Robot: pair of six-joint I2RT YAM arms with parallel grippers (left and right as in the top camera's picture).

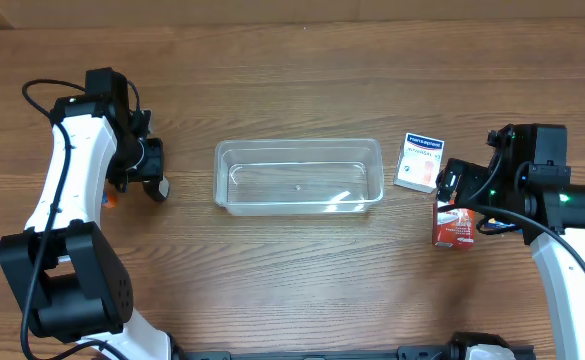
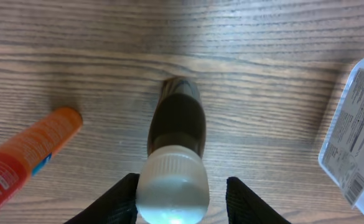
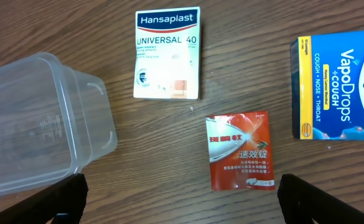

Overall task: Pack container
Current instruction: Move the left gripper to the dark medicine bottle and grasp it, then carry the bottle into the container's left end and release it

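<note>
The clear plastic container stands empty in the middle of the table. It also shows in the left wrist view and the right wrist view. My left gripper is left of it, open around a dark bottle with a white cap. The cap touches the left finger and a gap remains at the right finger. My right gripper is wide open and empty above a red packet, right of the container.
A Hansaplast box lies beside the container's right end. A blue VapoDrops box lies right of the red packet. An orange tube lies left of the bottle.
</note>
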